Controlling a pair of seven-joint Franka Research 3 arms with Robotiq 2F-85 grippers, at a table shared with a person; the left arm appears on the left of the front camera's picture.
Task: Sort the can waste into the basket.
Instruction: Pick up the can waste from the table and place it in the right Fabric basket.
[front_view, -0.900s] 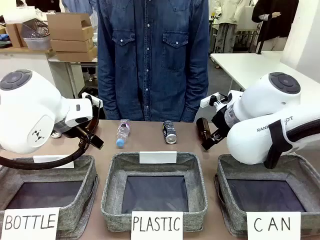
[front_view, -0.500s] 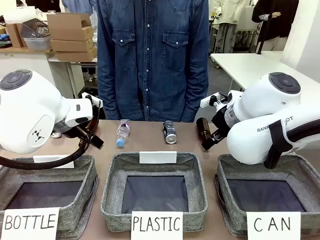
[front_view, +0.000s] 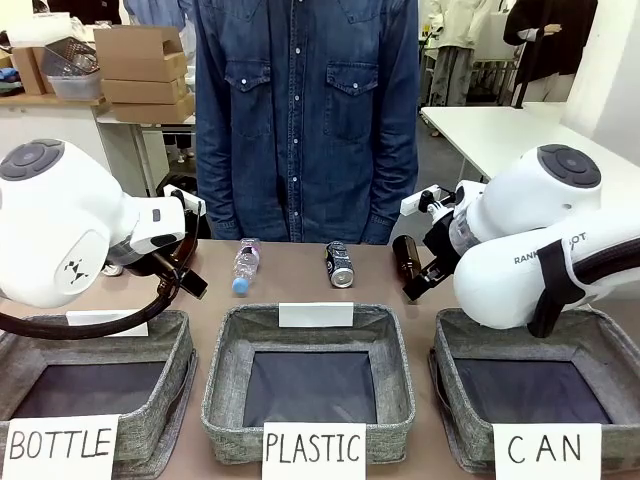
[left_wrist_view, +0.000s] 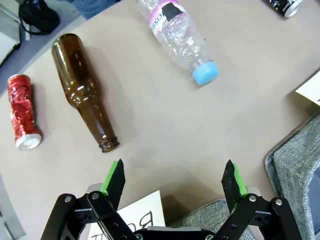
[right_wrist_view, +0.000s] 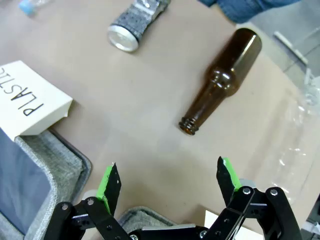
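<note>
A black can (front_view: 339, 264) with white and blue markings lies on the table in front of the person; the right wrist view has it (right_wrist_view: 137, 24) at top left. A crushed red can (left_wrist_view: 22, 111) with a silver top lies at the left of the left wrist view, beside a brown bottle (left_wrist_view: 85, 90). The grey basket (front_view: 470, 340) with the "CAN" card (front_view: 546, 450) stands at front right, under the right arm. My left gripper (left_wrist_view: 172, 181) hangs open over bare table. My right gripper (right_wrist_view: 167, 183) is open too, above the table near another brown bottle (right_wrist_view: 222, 80).
Grey baskets marked "PLASTIC" (front_view: 230, 340) and "BOTTLE" (front_view: 175, 335) stand at front middle and left. A clear plastic bottle (front_view: 245, 266) with a blue cap lies next to the black can. Another clear plastic bottle (right_wrist_view: 300, 127) lies at the right of the right wrist view. A person (front_view: 305, 120) stands at the far side.
</note>
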